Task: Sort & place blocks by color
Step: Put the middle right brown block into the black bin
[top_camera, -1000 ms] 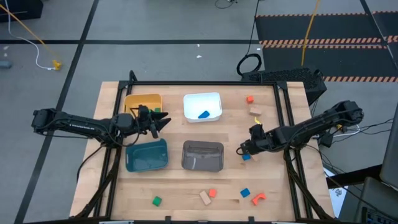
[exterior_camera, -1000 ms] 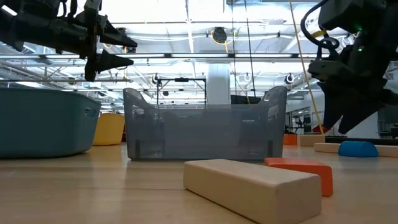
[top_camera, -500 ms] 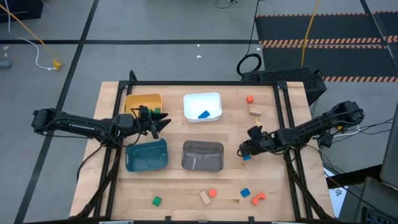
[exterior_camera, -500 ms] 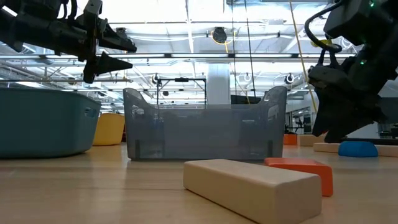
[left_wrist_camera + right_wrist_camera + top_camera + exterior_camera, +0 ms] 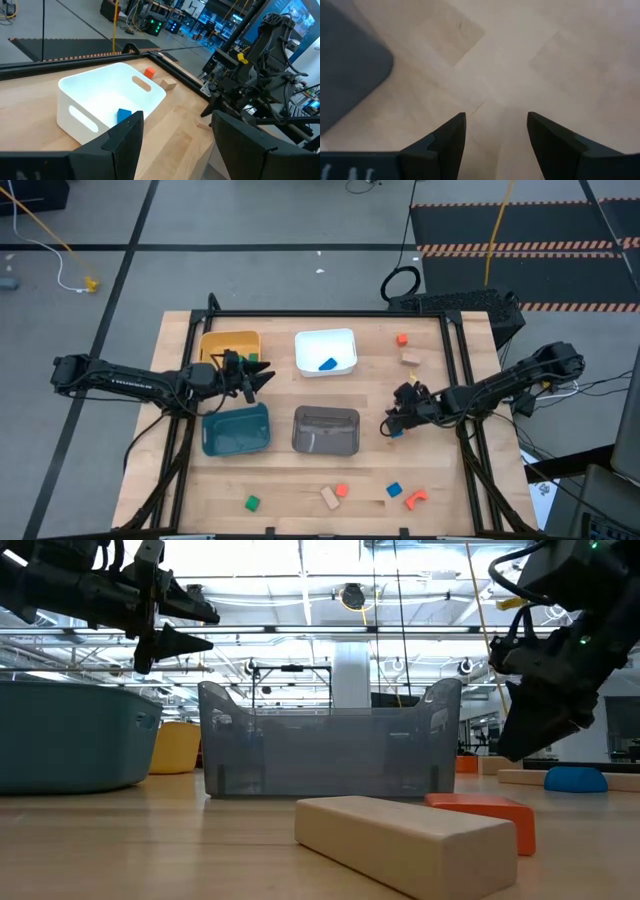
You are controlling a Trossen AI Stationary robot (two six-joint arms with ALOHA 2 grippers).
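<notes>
High view has the right gripper (image 5: 392,423) low over the table just off the grey bin (image 5: 326,430), and a blue block (image 5: 397,433) peeks out right under its fingertips. Right wrist view shows the two dark fingers (image 5: 447,140) spread apart with only bare wood between them, so nothing is pinched; the grey bin's corner sits off to one side of them. From table height the same gripper (image 5: 525,740) hangs close above the wood, with a blue rounded block (image 5: 575,779) beside and behind it, not between the fingers.

The left gripper (image 5: 262,372) is parked up in the air between the yellow bin (image 5: 229,343) and the teal bin (image 5: 237,429). Its fingers (image 5: 125,142) are spread too, holding nothing. Straight ahead of them sits the white bin (image 5: 107,102) with one blue block (image 5: 123,115) inside, and past that an orange block (image 5: 149,73) and a tan block (image 5: 168,85) on the wood.

Well away from both sets of fingers, along the near edge: a green block (image 5: 252,503), a tan bar (image 5: 329,498) touching a small orange block (image 5: 342,491), another blue cube (image 5: 394,491) and an orange arch (image 5: 416,499).
</notes>
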